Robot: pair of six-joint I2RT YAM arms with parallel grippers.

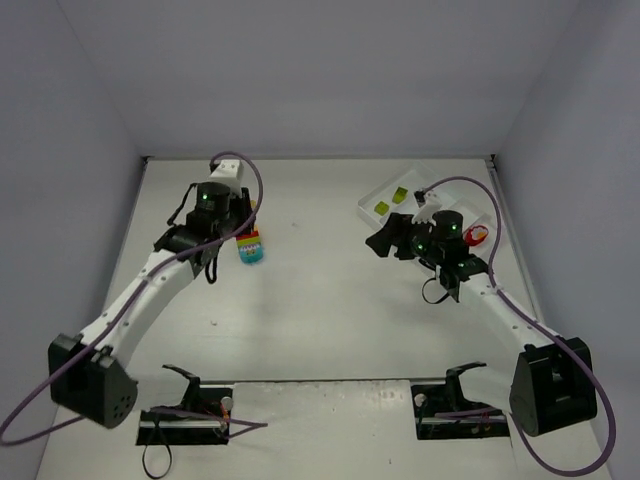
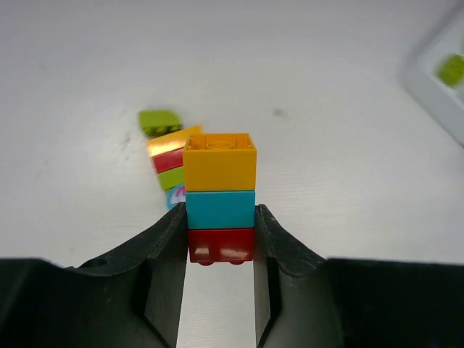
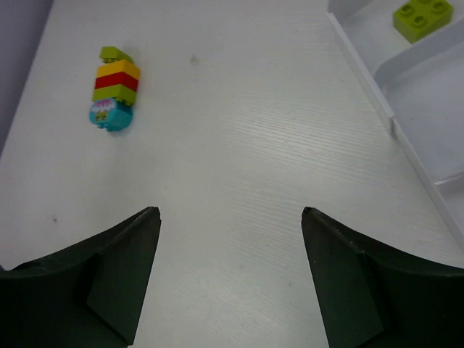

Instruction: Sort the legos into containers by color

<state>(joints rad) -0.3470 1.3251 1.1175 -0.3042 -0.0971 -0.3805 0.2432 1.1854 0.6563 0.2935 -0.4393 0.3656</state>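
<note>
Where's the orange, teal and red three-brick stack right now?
The three-brick stack is centre frame in the left wrist view, clamped between the fingers of the left gripper, just right of the mixed stack lying on the table.

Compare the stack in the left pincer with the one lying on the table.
The orange-yellow, teal and red plastic brick stack is clamped in the left pincer; the longer multicoloured plastic brick stack lies loose on the table. The clamped one lacks lime green; the loose one has it. Both mix colours.
</note>
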